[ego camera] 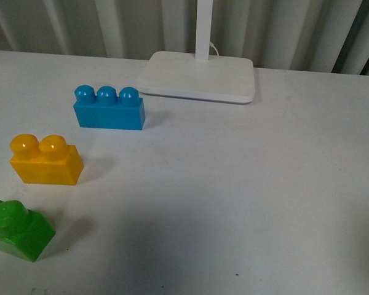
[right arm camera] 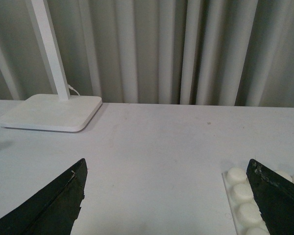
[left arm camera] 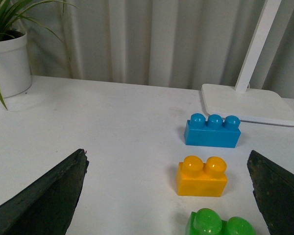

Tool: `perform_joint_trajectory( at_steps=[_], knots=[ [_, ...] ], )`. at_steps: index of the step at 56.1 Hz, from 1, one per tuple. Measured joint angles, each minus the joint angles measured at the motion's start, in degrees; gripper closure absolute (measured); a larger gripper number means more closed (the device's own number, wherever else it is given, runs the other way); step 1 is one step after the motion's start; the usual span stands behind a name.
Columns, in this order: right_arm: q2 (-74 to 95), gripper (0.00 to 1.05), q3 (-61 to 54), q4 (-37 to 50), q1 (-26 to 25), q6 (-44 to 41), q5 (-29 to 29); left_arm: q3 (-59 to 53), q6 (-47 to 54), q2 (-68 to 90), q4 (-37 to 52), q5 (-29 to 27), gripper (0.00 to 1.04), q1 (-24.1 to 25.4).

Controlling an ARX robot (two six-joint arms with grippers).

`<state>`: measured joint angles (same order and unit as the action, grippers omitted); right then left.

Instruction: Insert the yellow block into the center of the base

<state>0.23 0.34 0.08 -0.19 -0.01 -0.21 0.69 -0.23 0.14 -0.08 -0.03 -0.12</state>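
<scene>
The yellow block point(ego camera: 46, 161) stands upright on the white table at the left, two studs up, between a blue brick and a green brick. It also shows in the left wrist view point(left arm camera: 202, 176), ahead of my left gripper point(left arm camera: 169, 196), which is open and empty with its jaws wide apart. The base point(right arm camera: 242, 201), a white studded plate, shows only in the right wrist view, partly hidden behind one finger. My right gripper point(right arm camera: 169, 196) is open and empty. Neither gripper shows in the front view.
A blue three-stud brick point(ego camera: 109, 108) stands behind the yellow block. A green brick point(ego camera: 15, 228) lies at the front left. A white lamp foot point(ego camera: 198, 76) with a post stands at the back. A potted plant point(left arm camera: 7, 54) stands far left.
</scene>
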Motion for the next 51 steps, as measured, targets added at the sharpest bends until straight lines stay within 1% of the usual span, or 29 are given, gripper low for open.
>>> perform_joint_trajectory(
  at_steps=[51],
  knots=[
    [0.02,0.09,0.0,0.0,0.0,0.0,0.0,0.0,0.0,0.0,0.0,0.0,0.06,0.0]
  ],
)
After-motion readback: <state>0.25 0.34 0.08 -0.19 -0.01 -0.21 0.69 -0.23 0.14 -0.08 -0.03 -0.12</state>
